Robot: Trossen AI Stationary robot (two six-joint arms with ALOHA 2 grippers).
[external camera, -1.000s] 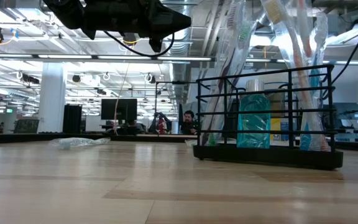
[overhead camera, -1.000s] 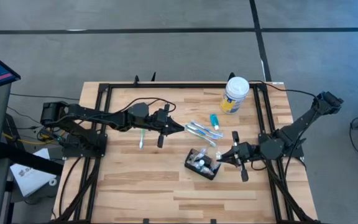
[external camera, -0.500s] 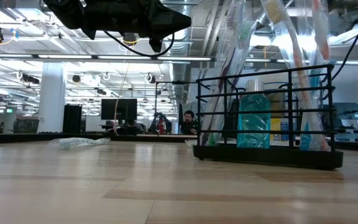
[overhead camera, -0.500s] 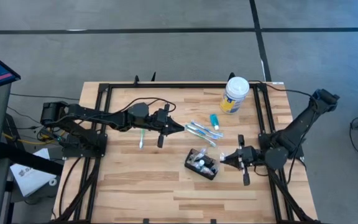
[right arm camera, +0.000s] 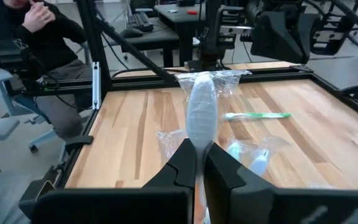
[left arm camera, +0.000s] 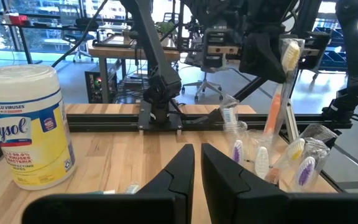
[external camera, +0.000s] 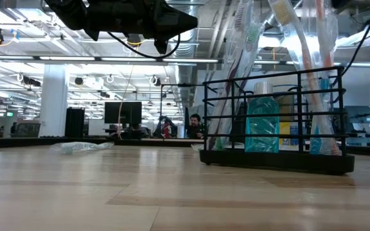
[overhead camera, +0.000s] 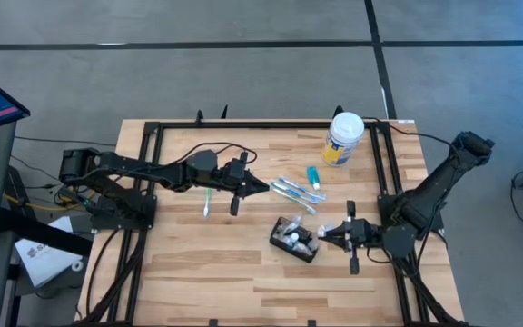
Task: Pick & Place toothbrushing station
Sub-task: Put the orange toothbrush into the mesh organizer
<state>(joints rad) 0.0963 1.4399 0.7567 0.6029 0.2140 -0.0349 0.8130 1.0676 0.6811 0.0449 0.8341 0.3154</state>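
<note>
We see the toothbrushing station [overhead camera: 295,240], a black wire holder with wrapped toothbrushes and a small teal bottle standing in it, on the table [overhead camera: 207,272] right of centre. The right gripper [overhead camera: 327,234] sits just beside its right end, jaws pinched on a plastic-wrapped toothbrush [right arm camera: 202,118] that stands in the holder. Above the holder, a few wrapped toothbrushes [overhead camera: 295,190] and a small teal tube [overhead camera: 313,176] lie flat. A white-lidded, yellow-labelled wipes tub [overhead camera: 343,138] stands near the far edge. The left gripper [overhead camera: 263,188] hangs above the table's middle, jaws nearly together and holding nothing, with a green toothbrush [overhead camera: 206,203] lying under its arm.
</note>
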